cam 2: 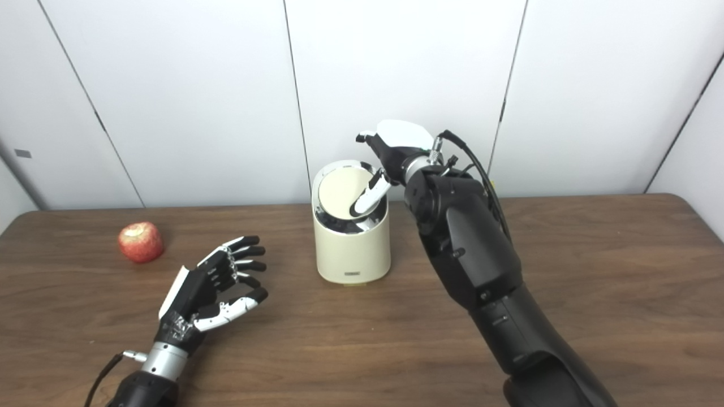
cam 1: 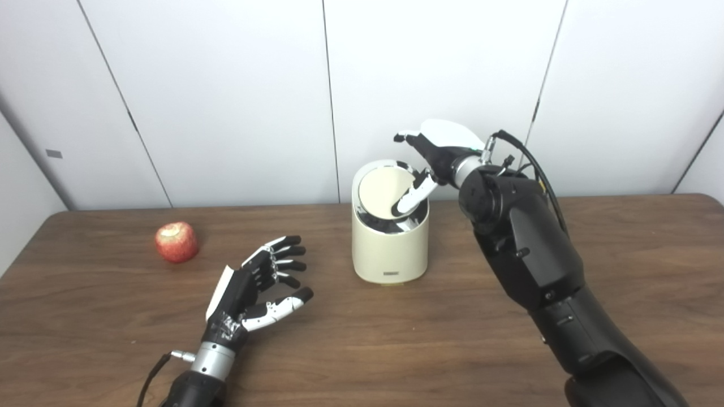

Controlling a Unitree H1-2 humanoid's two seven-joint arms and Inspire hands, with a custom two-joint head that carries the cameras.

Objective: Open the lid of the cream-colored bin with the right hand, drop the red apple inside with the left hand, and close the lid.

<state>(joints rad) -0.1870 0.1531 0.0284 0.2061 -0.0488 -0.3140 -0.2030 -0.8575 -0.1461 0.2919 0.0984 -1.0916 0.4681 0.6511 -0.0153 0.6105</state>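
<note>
Your bench [cam 1: 509,350], item by item:

- Cream-colored bin [cam 1: 389,249]: upright, mid-bench. Its lid [cam 1: 380,191] is shut, with the bin's glossy dark rim showing along its lower edge.
- Right hand [cam 1: 435,155]: over the bin's far right rim, a finger [cam 1: 412,198] pressing on the lid; it grips nothing.
- Red apple [cam 1: 177,242]: on the bench, well left of the bin.
- Left hand [cam 1: 257,288]: open, empty, fingers spread, between apple and bin, touching neither.
</note>
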